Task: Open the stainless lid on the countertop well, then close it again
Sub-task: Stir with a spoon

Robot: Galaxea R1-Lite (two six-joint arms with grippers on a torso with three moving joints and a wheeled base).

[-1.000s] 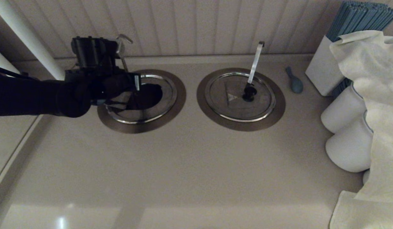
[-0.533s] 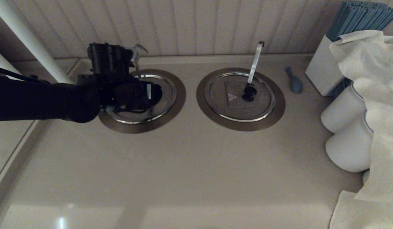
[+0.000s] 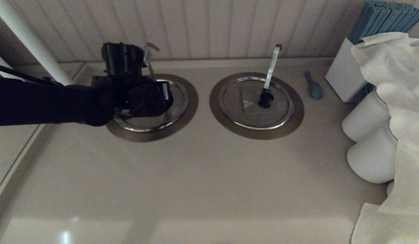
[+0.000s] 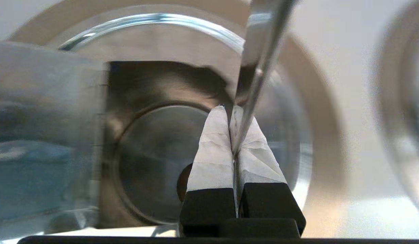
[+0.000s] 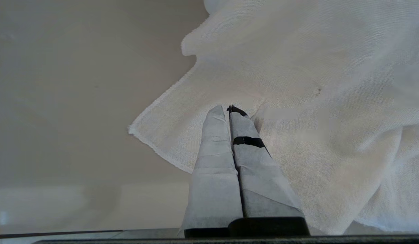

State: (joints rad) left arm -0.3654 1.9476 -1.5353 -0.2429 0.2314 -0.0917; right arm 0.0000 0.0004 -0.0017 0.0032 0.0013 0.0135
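Steel rod [image 4: 255, 79] pinched in the closed left hand [image 4: 230, 112] over the countertop well [image 3: 185, 112], twin lid [image 3: 255, 103] beside.

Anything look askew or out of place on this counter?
Only the stainless lid: its flap is raised, exposing the countertop well, with the left gripper pinching its rod. The twin lid sits flat.

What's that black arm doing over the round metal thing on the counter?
The robot's left claw is shut on the thin grey hooked rod of the stainless lid, over the left of two steel-ringed countertop wells. The wrist view shows a dark opening and the well's inside past the claw, so the lid isn't fully down yet. The right claw is idle, shut, above a white cloth. The twin lid sits closed.
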